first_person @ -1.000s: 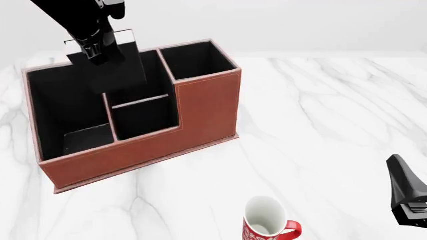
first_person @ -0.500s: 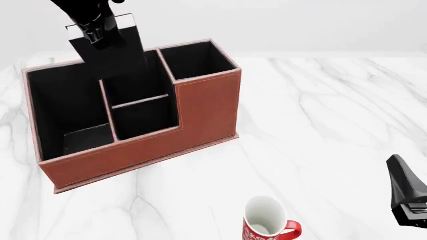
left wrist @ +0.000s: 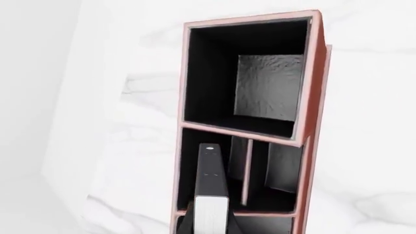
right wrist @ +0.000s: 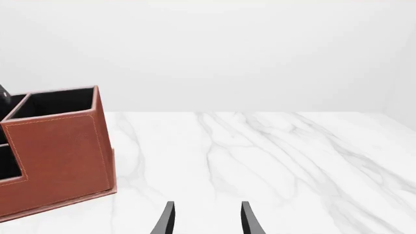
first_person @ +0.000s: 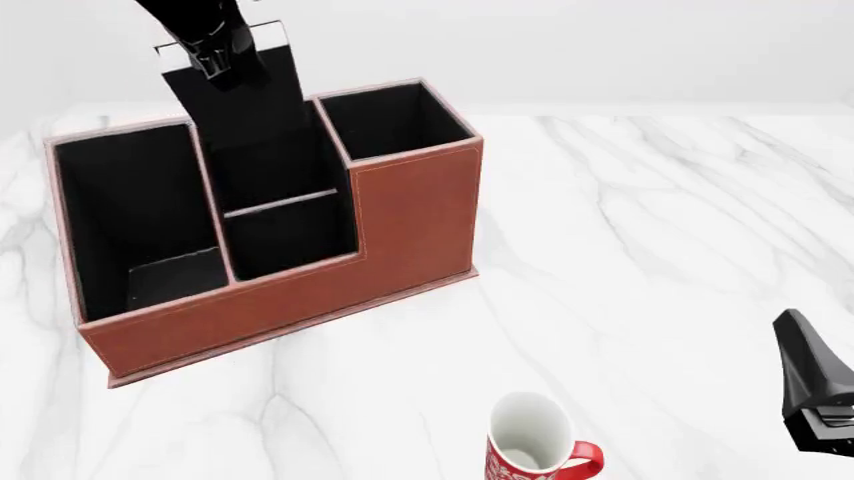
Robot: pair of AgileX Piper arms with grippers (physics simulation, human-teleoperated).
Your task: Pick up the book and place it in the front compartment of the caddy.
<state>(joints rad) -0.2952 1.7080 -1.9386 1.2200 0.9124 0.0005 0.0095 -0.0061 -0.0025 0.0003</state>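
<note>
A thin black book (first_person: pixel 238 100) hangs upright above the reddish-brown caddy (first_person: pixel 400 215), pinched at its upper edge by the left pincer (first_person: pixel 214 55), whose fingers are closed flat against the two covers. The book looks light and rigid, a slim slab that should keep its shape when held by one edge, though smooth covers could let it slide or swing if the grip slackens (a hold near the middle of the top edge, as here, seems the sensible one). Seen from the left wrist, its white strip of page edges (left wrist: pixel 210 214) faces the camera and its lower end points into the caddy's middle cells, behind the low front cell rather than over it. Whether it touches a divider cannot be told. The right pincer (right wrist: pixel 206 219) waits low over the marble counter (first_person: pixel 667 220), fingers apart and holding nothing, well clear of the caddy. A red-and-white mug (first_person: pixel 534 445) stands on the near side of the counter.
</note>
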